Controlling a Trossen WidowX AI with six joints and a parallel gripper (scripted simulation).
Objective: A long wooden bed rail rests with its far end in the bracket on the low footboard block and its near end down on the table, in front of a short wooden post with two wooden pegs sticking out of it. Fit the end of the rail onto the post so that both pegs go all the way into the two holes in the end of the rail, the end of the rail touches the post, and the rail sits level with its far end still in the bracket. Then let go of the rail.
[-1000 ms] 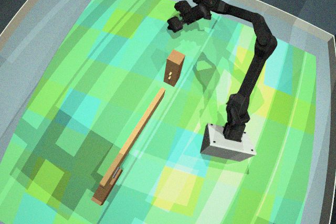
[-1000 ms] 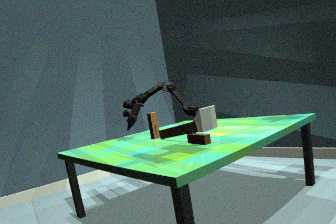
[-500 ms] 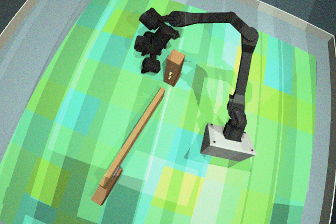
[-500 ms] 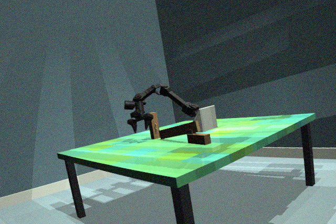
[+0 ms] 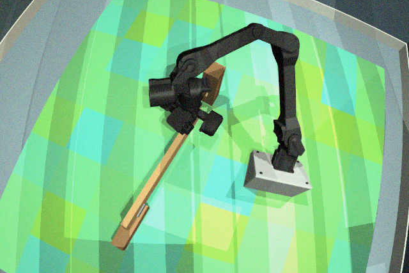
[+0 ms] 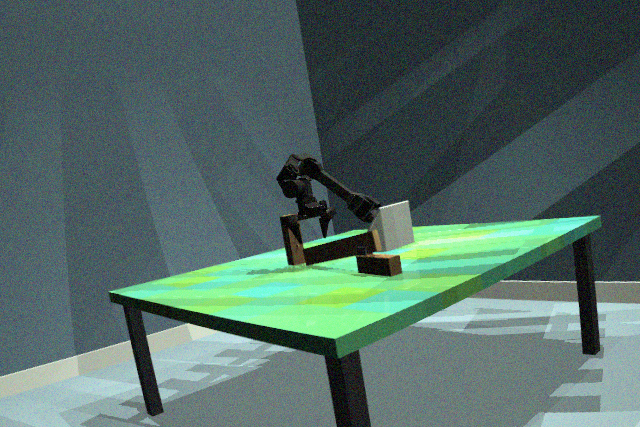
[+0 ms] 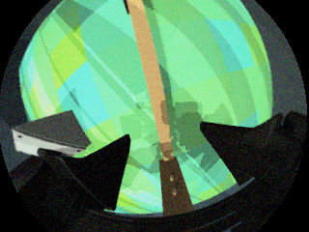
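Note:
The wooden rail (image 5: 158, 172) (image 6: 338, 248) (image 7: 151, 63) slopes from the low footboard block (image 5: 122, 241) (image 6: 379, 264), where its far end sits at the metal bracket (image 5: 141, 211), to its near end low on the table. That end lies just short of the upright post (image 5: 215, 81) (image 6: 293, 241) (image 7: 176, 193). Both pegs (image 7: 173, 186) show bare on the post's face. My gripper (image 5: 197, 128) (image 7: 165, 131) is open and empty, above the near part of the rail, with one finger to each side of it. It partly hides the rail's near end in the top view.
The arm's pale base block (image 5: 277, 180) (image 6: 395, 226) (image 7: 45, 137) stands to one side of the rail. The arm arches from it past the post to the gripper. The post stands close beside the gripper. The table's edge (image 6: 232, 329) shows in the exterior view.

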